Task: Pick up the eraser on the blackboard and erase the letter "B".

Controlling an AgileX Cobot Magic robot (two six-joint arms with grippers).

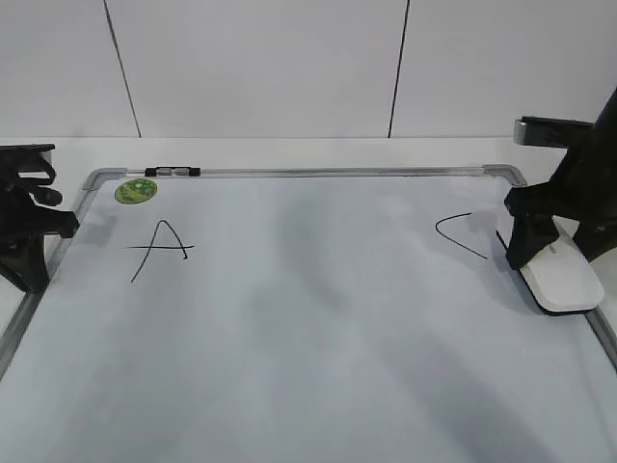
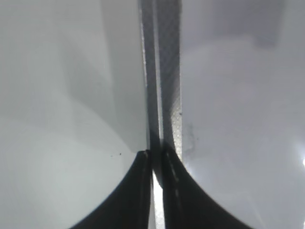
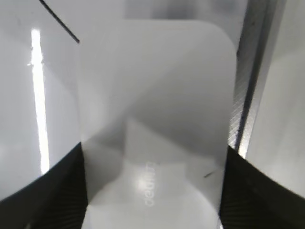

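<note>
The white eraser lies flat on the blackboard near its right edge, just right of the "C". My right gripper stands over it with a finger against each long side. In the right wrist view the eraser fills the space between the fingers of the right gripper, grey print up. No letter "B" shows; the board between the "A" and the "C" is blank. My left gripper is shut and empty over the board's left frame.
A round green sticker and a dark clip sit at the board's far left corner. The silver frame runs close along the eraser's right side. A white wall stands behind the table.
</note>
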